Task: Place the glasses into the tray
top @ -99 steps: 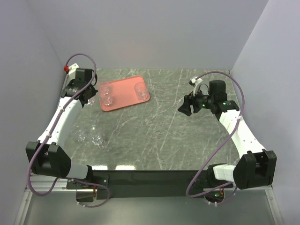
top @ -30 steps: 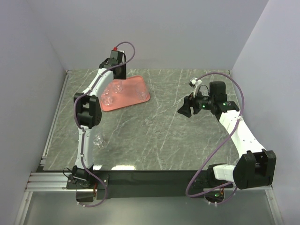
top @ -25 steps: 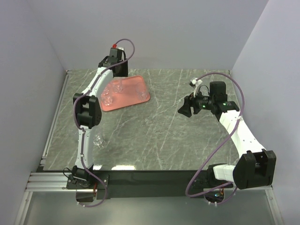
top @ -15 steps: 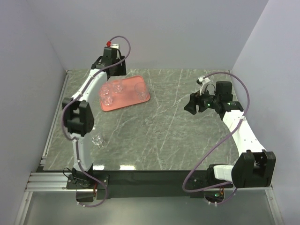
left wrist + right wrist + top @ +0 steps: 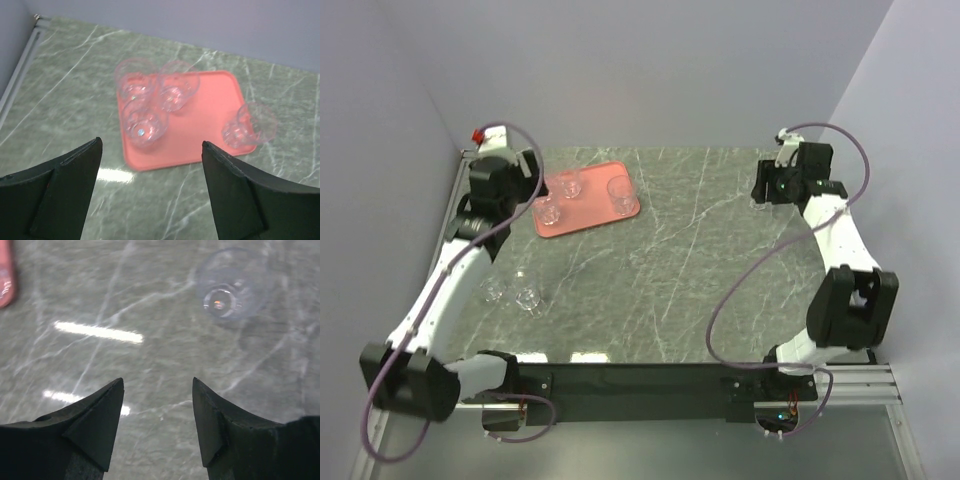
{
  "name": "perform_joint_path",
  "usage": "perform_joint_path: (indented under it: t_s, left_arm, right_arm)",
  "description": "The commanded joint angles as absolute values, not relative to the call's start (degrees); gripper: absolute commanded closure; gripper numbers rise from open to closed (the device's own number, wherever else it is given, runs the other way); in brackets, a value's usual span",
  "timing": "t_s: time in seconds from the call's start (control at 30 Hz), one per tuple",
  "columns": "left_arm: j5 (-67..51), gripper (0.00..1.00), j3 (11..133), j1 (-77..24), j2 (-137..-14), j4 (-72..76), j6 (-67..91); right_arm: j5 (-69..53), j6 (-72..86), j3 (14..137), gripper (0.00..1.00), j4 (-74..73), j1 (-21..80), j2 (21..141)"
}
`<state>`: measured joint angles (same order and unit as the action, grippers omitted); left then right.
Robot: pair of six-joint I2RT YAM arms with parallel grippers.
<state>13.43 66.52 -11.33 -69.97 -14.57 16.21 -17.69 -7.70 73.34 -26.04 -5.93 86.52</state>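
Note:
The salmon-red tray (image 5: 592, 207) lies at the table's back left and holds several clear glasses (image 5: 570, 184). In the left wrist view the tray (image 5: 210, 107) shows three glasses (image 5: 144, 122) bunched at its left and one (image 5: 250, 125) apart at its right. My left gripper (image 5: 528, 185) hovers just left of the tray, open and empty (image 5: 151, 142). Two more glasses (image 5: 527, 296) stand on the table nearer the left arm. My right gripper (image 5: 763, 185) is at the back right, open and empty (image 5: 157, 380). A single glass (image 5: 227, 285) stands on the table ahead of it.
Grey marbled table top (image 5: 680, 270) with bright light reflections (image 5: 97, 332). Side walls close in on the left and right, with a back wall behind the tray. A salmon sliver (image 5: 4, 280) shows at the left edge of the right wrist view.
My left arm has drawn back from above the tray to its left side, its jaws widening. My right arm has swung from mid right to the back right corner, its jaws narrowing a little.

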Motion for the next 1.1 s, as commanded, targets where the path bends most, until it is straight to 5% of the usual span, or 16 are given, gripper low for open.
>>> perform_joint_path:
  t_s: [0.0, 0.53, 1.07]
  left_arm:
    - [16.34, 0.14, 57.61, -10.38, -62.42, -8.88, 17.49]
    - [23.29, 0.12, 47.29, -9.67, -51.33, -7.82, 15.47]
    - [23.38, 0.12, 47.46, -9.67, -51.68, -8.09, 14.94]
  right_arm:
    - [-9.16, -5.19, 81.11, 0.37, -26.98, -7.47, 91.74]
    - [-1.58, -4.31, 106.33, 0.47, -33.57, -8.96, 115.56]
    - [-0.17, -5.45, 110.74, 0.6, -33.84, -9.49, 123.92]
